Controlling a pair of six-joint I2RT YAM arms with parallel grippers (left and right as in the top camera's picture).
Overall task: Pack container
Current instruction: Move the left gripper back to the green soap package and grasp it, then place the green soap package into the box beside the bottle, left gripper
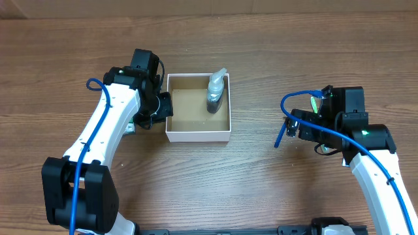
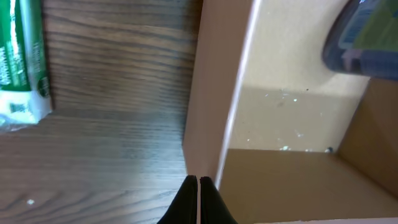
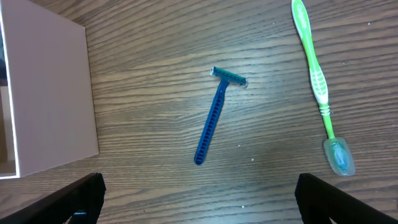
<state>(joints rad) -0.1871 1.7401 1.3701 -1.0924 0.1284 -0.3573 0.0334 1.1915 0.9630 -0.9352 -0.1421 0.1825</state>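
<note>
The container (image 1: 198,136) is a small square box with white walls and a brown inside, at the table's middle. A clear bottle with dark contents (image 1: 216,94) stands in its far right corner; the left wrist view shows it too (image 2: 360,37). My left gripper (image 1: 164,106) is shut and empty, with its tips (image 2: 198,182) right at the box's left wall (image 2: 214,93). My right gripper (image 1: 297,124) is open and empty, and hovers (image 3: 199,199) over a blue razor (image 3: 214,121) lying on the table. A green toothbrush (image 3: 317,81) lies beside the razor.
A green-and-white packet (image 2: 22,62) lies on the wood left of the box, mostly under my left arm in the overhead view (image 1: 132,127). The box's white outer wall (image 3: 50,93) stands at the left of the right wrist view.
</note>
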